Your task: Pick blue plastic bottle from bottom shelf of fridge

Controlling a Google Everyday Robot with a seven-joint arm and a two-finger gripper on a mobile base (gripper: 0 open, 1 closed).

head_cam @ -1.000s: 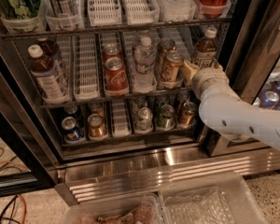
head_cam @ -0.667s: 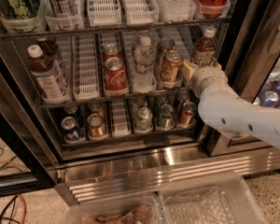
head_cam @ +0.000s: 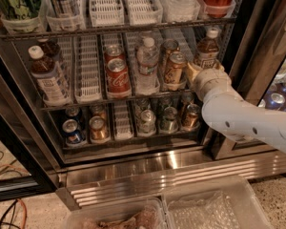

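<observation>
The fridge [head_cam: 133, 173] stands open, with wire shelves and white lane trays. A clear plastic bottle [head_cam: 46, 78], with dark brown drink, a white cap and a pale label with blue print, stands at the left end of the middle visible shelf. A second one like it stands behind. My gripper [head_cam: 194, 74] is at the right end of that same shelf. It is at the foot of another brown-drink bottle [head_cam: 207, 49] with a white cap, and next to a tan can [head_cam: 174, 68]. My white arm [head_cam: 243, 116] comes in from the right and hides most of the gripper.
On that shelf stand red cola cans [head_cam: 117, 73] and a clear water bottle [head_cam: 147, 63]. Several short cans [head_cam: 99, 128] line the lowest shelf. The black door frame [head_cam: 257, 42] is just right of the arm. Clear plastic bins [head_cam: 214, 206] sit on the floor in front.
</observation>
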